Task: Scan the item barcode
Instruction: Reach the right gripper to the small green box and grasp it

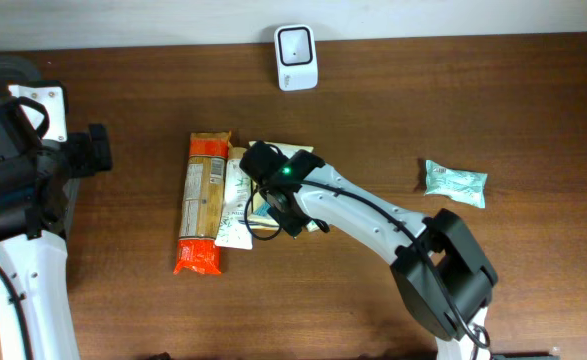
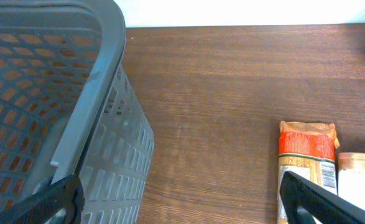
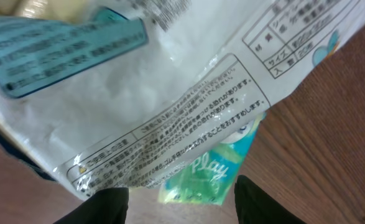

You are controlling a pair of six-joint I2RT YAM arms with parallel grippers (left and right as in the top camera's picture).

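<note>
Picking up: the right gripper (image 3: 182, 198), jaws apart and empty, hovers over the pouch (image 1: 235, 203), which lies well in front of the scanner (image 1: 296, 57). Next, it should close on the pouch, lift it, and present it to the scanner. The left gripper (image 2: 182, 200) gapes empty.

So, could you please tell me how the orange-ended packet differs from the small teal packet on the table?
The orange-ended packet is long and narrow; the teal packet is short and squat. The orange-ended packet lies against a white bag; the teal packet lies alone. Both lie flat on the table.
</note>
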